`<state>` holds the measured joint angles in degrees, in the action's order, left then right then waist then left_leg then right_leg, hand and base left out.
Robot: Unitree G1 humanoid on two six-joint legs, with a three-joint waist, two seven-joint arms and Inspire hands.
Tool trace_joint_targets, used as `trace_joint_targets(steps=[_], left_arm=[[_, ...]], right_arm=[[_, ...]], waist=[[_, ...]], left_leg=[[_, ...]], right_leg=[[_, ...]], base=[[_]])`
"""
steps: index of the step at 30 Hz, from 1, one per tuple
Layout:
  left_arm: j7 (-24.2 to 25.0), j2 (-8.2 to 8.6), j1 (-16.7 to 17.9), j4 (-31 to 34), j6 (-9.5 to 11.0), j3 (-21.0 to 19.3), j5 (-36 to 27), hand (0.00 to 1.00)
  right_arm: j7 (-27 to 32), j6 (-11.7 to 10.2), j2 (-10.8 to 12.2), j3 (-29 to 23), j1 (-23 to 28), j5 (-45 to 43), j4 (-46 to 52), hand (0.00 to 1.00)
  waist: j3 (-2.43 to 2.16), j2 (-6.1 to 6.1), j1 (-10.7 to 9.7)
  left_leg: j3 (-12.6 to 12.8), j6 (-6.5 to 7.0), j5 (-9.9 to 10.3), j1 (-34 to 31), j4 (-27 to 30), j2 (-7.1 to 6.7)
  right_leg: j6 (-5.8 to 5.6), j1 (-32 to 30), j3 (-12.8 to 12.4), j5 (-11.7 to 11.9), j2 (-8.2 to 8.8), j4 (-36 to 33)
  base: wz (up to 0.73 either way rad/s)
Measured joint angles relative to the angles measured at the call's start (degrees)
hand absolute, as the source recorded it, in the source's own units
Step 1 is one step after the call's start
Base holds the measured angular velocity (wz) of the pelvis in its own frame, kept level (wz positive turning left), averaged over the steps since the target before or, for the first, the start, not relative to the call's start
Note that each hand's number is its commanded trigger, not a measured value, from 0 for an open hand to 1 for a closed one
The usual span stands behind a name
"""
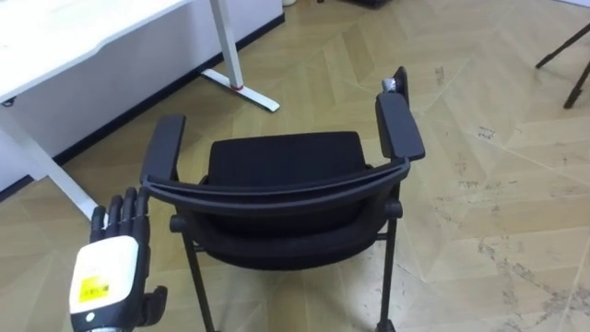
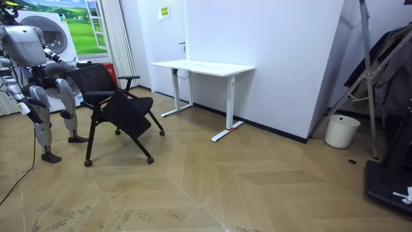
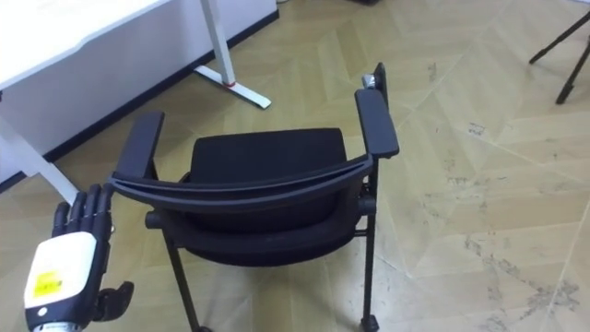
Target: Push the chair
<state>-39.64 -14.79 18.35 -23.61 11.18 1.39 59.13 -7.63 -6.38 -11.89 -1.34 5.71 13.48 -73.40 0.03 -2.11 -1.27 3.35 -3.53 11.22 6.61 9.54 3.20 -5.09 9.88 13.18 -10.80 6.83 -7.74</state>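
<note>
A black chair with two padded armrests stands on the wooden floor with its curved back towards me. My left hand is at the lower left, just behind the chair's left armrest. Its fingers are straight and close together, it holds nothing, and it is a little short of the backrest. In the room view I stand behind the chair at that view's left, one arm stretched towards its back. My right hand hangs low at my side, too small there to read.
A white desk stands ahead on my left, its foot close to the chair's front. Dark stand legs cross the upper right. In the room view a white bin and a rack stand far off.
</note>
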Motion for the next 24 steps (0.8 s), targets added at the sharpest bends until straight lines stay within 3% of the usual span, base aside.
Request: trace_joint_targets(steps=[8,14,24], left_arm=[[-0.52,-1.64,-1.21,1.86,0.21,-0.13,0.02,0.00],[-1.41,-1.72,-4.66,2.29,0.85,-0.75,0.03,0.00],[-1.21,-1.78,-4.82,2.28,1.02,-1.31,0.15,0.00]], right_arm=[[0.59,0.00,-0.01,0.00,0.01,-0.03,0.07,0.00],[0.41,0.00,0.00,-0.24,0.11,-0.05,0.14,0.00],[-0.65,0.00,0.01,-2.37,0.52,-0.54,0.11,0.00]], waist=[[-0.07,-0.09,-0.03],[-0.27,-0.49,-0.17],[-0.54,-0.88,-0.03]], left_leg=[[0.14,0.00,0.00,0.02,0.02,0.00],[1.29,0.00,0.00,0.61,-0.01,0.07],[2.71,0.00,0.00,0.96,-0.12,0.12]], right_leg=[[0.00,-0.02,-0.29,0.00,-0.01,-0.02],[0.00,-0.05,-1.74,0.00,0.00,-0.02],[-0.02,-0.85,-3.48,0.13,-0.01,-0.25]], base=[[0.00],[-0.09],[-0.10]])
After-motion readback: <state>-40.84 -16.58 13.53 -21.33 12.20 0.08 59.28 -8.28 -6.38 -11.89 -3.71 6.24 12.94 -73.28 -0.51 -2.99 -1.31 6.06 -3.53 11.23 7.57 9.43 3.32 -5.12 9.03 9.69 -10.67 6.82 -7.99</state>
